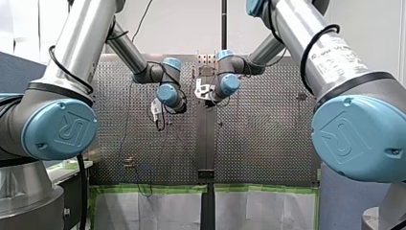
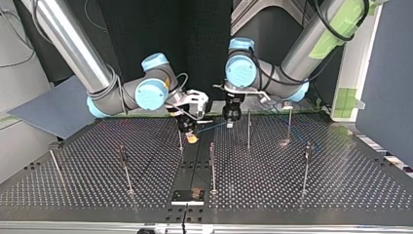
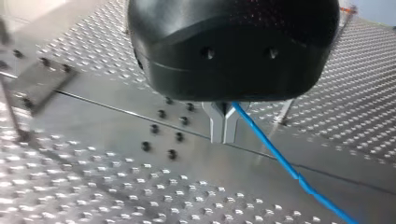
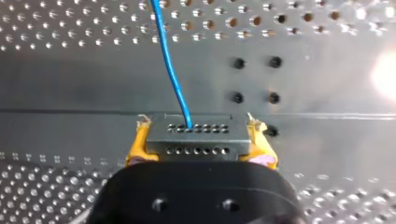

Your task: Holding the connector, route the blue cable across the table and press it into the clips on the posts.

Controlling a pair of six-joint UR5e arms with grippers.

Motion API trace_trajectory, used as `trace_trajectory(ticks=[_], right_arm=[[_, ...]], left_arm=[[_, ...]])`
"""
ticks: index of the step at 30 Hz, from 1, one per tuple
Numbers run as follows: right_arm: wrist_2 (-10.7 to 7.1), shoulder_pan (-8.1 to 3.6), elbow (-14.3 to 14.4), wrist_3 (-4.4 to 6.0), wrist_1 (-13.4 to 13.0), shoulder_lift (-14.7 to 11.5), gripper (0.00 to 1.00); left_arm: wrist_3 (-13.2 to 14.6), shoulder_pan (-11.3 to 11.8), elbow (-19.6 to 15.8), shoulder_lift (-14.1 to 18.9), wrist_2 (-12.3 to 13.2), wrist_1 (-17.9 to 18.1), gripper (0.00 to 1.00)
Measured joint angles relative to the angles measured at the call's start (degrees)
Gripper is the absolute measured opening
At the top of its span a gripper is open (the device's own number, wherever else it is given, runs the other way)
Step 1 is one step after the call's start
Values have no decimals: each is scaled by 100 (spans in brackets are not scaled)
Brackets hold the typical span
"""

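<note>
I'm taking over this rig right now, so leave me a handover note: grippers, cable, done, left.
My right gripper: yellow pads shut on the grey perforated connector block.
My left gripper: metal fingers shut on the thin blue cable, a short way from the connector.
Done: both grips.
To do: route cable to the thin metal posts, press into clips; whether any holds it, I cannot tell.
</note>
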Motion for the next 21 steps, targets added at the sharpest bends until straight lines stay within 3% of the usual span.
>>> trace_trajectory(ticks=[11,21], right_arm=[[-2,-6,23,238,414,-490,0],[-2,-36,24,267,662,-1008,0]], left_arm=[[-10,1,0,522,-29,-261,0],[-4,-13,51,1026,6,-433,0]])
